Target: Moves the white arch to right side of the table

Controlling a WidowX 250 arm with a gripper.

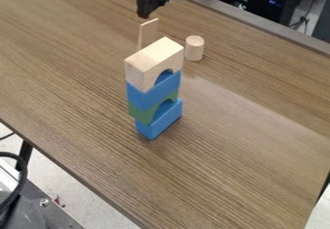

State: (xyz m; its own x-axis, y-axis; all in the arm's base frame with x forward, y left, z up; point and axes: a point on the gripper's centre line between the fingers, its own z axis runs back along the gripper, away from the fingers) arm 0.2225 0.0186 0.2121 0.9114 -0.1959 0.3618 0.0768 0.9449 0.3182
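Camera view: white arch (153,60) topped blue-green stack (144,96) near centre of table (251,141). Gripper (144,15) hung towards far edge, released or clenched: could not tell. Off-centre grasp would risk toppling stack.

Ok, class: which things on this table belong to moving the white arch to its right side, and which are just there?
For the job:
- white arch topping the stack
- table

Just there:
- upper blue block
- green arch
- lower blue block
- wooden cylinder
- thin wooden piece
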